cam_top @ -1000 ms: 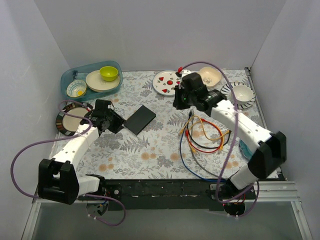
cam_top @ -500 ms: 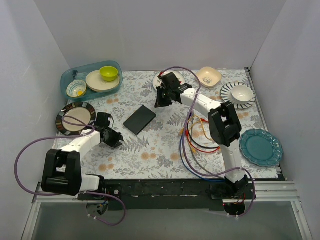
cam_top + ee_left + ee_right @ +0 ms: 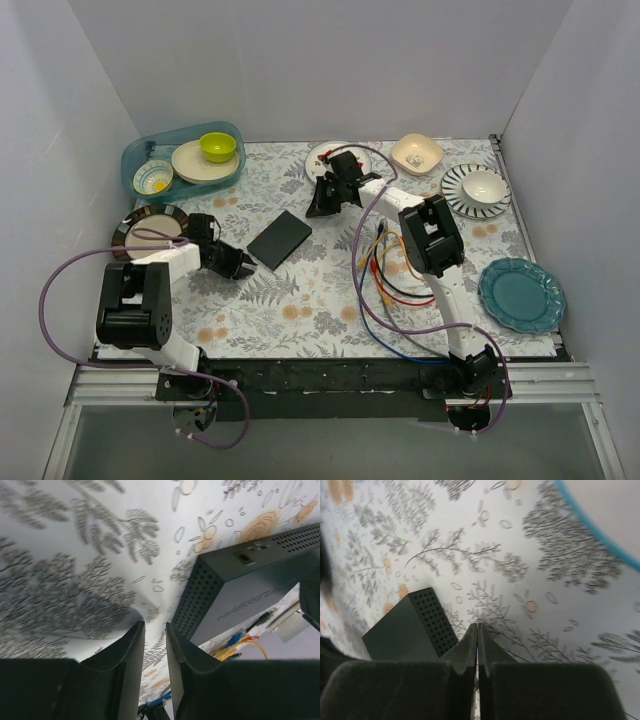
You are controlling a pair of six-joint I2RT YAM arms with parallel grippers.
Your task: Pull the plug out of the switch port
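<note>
Left jaws: the fingers of your left gripper [image 3: 155,629] stand a little apart, with a narrow slot between them and nothing inside it.
Right jaws: the fingers of your right gripper [image 3: 477,629] are pressed together and pinch nothing.
Place of the switch: the switch [image 3: 280,238] lies flat and diagonal on the flowered tablecloth [image 3: 300,305], between your two grippers. The left one is just beside its near-left corner and the right one is near its far-right corner.
Risk of sliding: the box looks light and nothing holds it down. If you push it from one side, it will probably slide or turn on the cloth.
Risk of no grip: closed fingers cannot take a plug, so you would need to open the right ones before reaching in. The slot on the left is probably too narrow to go over the box.
Risk of collision: both arms point toward the same small box, so a careless move inward could bring them together.
Plug: from above I see no cable reaching the box. The loose cables [image 3: 400,275] lie well apart, to its right. Whether a plug sits in a port, I cannot tell.
Look of the switch: it is a low, flat box, dark and matte. One side wall is full of small vent holes, and another face has pale lettering too blurred to read.
</note>
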